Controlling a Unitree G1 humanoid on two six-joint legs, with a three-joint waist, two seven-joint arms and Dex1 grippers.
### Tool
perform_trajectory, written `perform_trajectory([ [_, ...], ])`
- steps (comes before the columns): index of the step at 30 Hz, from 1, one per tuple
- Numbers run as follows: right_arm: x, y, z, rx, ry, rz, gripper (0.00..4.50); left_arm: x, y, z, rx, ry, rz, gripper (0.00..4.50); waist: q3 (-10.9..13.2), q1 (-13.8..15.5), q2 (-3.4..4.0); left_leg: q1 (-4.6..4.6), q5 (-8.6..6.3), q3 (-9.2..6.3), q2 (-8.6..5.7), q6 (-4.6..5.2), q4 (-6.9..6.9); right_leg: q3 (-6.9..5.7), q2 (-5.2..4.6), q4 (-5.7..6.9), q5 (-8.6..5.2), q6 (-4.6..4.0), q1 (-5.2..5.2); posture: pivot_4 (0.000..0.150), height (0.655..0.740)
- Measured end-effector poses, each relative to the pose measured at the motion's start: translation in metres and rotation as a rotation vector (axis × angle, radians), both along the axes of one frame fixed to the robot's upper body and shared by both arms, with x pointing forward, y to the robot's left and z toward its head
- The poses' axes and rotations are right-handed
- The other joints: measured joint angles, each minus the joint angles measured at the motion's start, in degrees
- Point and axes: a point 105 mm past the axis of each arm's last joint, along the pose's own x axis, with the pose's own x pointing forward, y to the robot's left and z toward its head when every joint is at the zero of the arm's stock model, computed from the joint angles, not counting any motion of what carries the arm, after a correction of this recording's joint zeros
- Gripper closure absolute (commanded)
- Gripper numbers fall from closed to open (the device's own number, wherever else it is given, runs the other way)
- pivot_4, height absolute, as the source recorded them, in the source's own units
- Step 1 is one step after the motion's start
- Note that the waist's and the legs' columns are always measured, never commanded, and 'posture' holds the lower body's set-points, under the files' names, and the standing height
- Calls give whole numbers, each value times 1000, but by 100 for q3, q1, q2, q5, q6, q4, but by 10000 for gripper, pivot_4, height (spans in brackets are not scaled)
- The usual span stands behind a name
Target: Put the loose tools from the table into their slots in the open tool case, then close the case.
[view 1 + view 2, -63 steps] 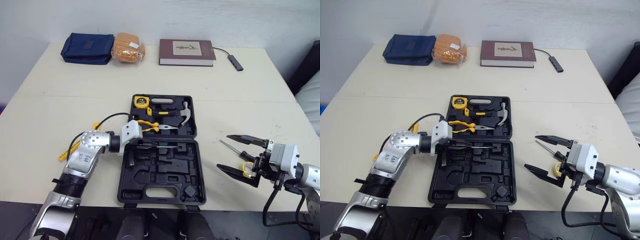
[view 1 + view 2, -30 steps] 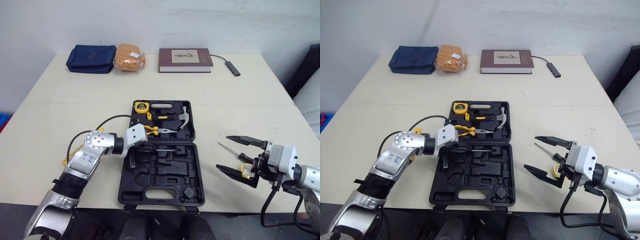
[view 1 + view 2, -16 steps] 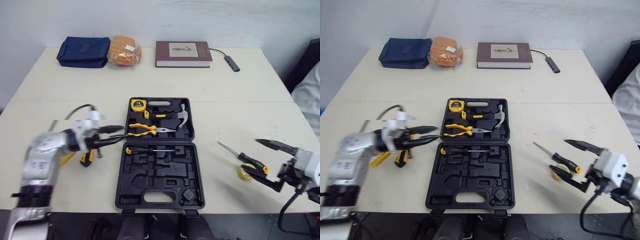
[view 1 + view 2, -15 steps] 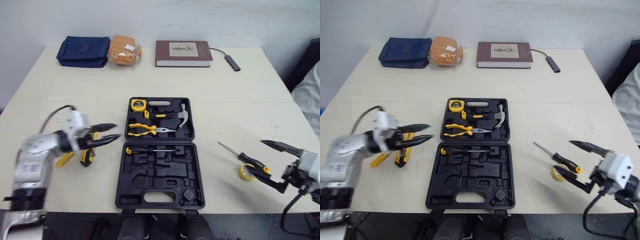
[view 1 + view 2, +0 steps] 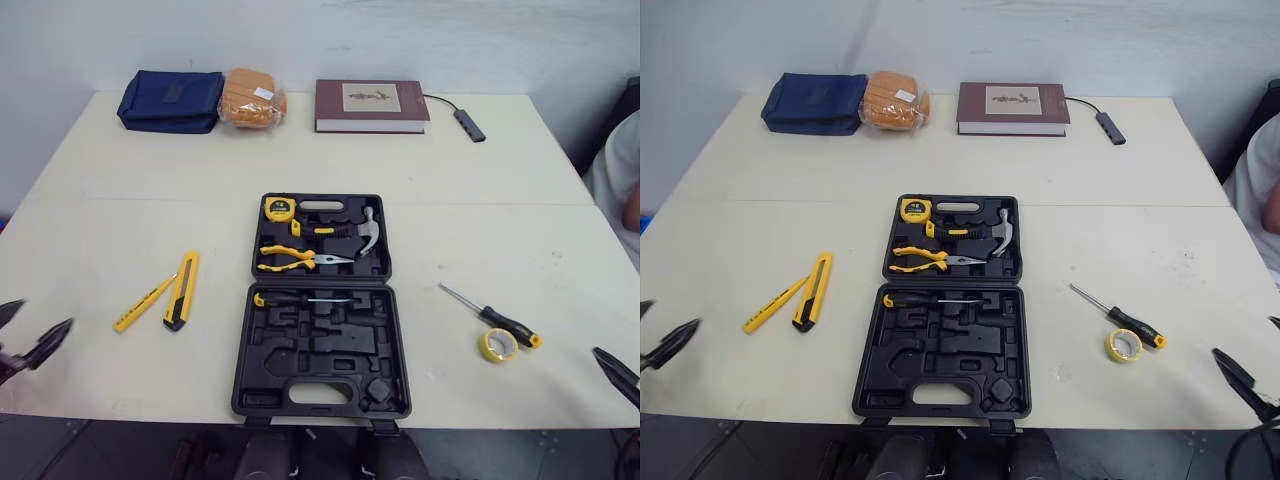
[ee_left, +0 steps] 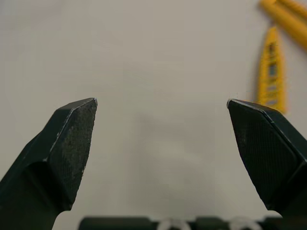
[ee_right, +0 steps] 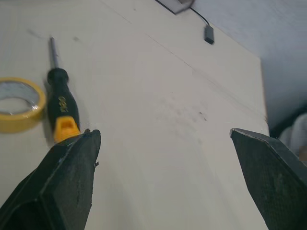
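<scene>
Down at the counter's (image 5: 450,190) near corners, left claw (image 6: 162,103) is gaping empty, right claw (image 7: 165,134) standing wide, black textured wedge fingers (image 6: 72,139).

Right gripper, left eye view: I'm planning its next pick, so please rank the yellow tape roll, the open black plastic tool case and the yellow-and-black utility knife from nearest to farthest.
From the right gripper, open near the table's front right edge:
1. Yellow tape roll, on the table's right side.
2. Open black plastic tool case, in the centre.
3. Yellow-and-black utility knife, on the left side.
</scene>
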Motion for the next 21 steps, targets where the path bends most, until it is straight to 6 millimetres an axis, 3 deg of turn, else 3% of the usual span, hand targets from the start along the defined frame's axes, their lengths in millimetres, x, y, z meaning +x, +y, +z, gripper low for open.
perform_trajectory([
  [4, -33, -30, -17, 37, 26, -195, 0, -30, 28, -14, -20, 35, 164, 1004, 0, -14, 3, 2, -8, 7, 4, 7, -6, 16, -1, 3, 3, -10, -14, 1500, 7400],
  [7, -61, -52, -24, 37, 47, -341, 0, -38, 39, -14, -28, 16, 237, 1004, -2, -6, 4, 2, -9, 8, 5, 6, -17, 19, -2, -2, 2, -14, -20, 1500, 7400],
  [11, -85, -60, -38, 67, 73, -447, 0, -40, 41, -12, -26, 9, 259, 1004, -8, -20, 8, 3, -9, 10, 6, 3, -26, 20, -1, -3, -1, -20, -21, 1500, 7400],
  [17, -87, -65, -39, 87, 47, -494, 0, -34, 36, -7, -24, -16, 233, 1004, -13, -176, 16, 17, -9, 24, 8, 3, -27, 41, -1, 3, 0, -19, -17, 1500, 7400],
  [21, -53, -49, -33, 112, -1, -377, 0, -8, 10, 4, -14, -56, 97, 1004, -15, -219, 17, 32, -8, 36, 8, 2, -26, 57, -2, 16, 1, -20, -14, 1500, 7400],
])
